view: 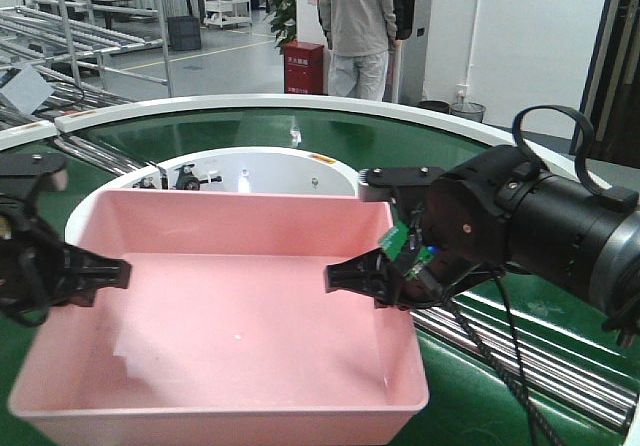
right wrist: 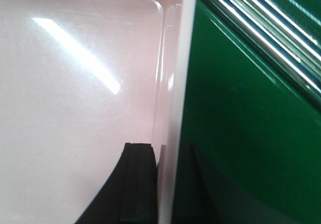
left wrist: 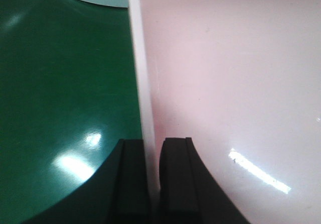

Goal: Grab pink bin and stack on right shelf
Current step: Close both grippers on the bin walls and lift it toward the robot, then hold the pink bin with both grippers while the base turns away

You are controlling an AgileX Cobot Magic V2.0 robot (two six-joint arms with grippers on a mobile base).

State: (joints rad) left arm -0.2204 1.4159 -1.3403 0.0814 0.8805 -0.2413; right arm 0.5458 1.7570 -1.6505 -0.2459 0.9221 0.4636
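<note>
**Both grippers pinch opposite walls of the pink bin on the belt**

The pink bin [view: 230, 221] fills the lower centre of the front view. It lies on the green conveyor belt [view: 250, 131], just in front of the white round hub [view: 260, 171] inside the belt's curve. Its floor shows bare pink with glare streaks.

The left gripper [view: 105, 274] is at the bin's left wall, about halfway along. The right gripper [view: 350, 278] is at the right wall, roughly opposite.

In the left wrist view two black fingers [left wrist: 175, 184] straddle the pale rim, one outside over the green belt and one inside over the pink floor. The jaws are narrowed to about the wall's thickness, with only a sliver of light on the inner side, so the wall is held.

The right wrist view shows the same. The inner finger [right wrist: 139, 184] is inside the bin and the outer one shows dark against the green past the wall. The jaws are drawn in tight on the wall.

Cannot tell whether the bin is raised off the belt or resting on it.

Steel rails [view: 540, 351] run under the right arm, beside the belt. In the background a person [view: 357, 16] stands with back turned, with a red box [view: 303, 66] just beside and metal racks [view: 90, 6] far left
</note>
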